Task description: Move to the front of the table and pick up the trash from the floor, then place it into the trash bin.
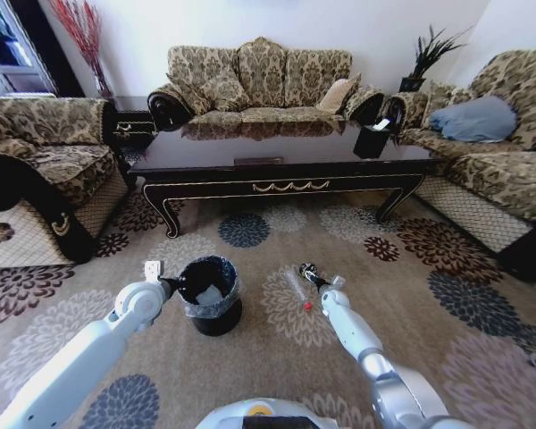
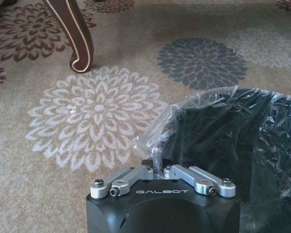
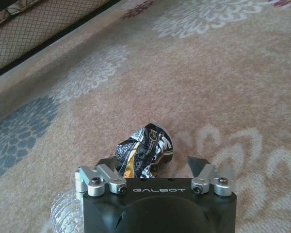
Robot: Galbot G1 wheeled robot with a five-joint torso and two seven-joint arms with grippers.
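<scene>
The left gripper (image 2: 159,175) is closed on the clear bag liner (image 2: 157,133) and the left rim of the trash bin (image 1: 211,304), which stands on the patterned carpet (image 1: 411,304) in front of the coffee table (image 1: 286,165). The right gripper (image 3: 155,167) sits low over the carpet to the right of the bin, its fingers spread with a crumpled dark foil wrapper (image 3: 144,151) between them, not yet clamped. Risk 1: the clear wrapper is light and sits at the rim, not over the centre; release here may drop it outside or leave it clinging to the bag liner (image 2: 242,131). Risk 2: the foil wrapper lies off-centre toward one finger, so closing may push it aside instead of gripping it.
</scene>
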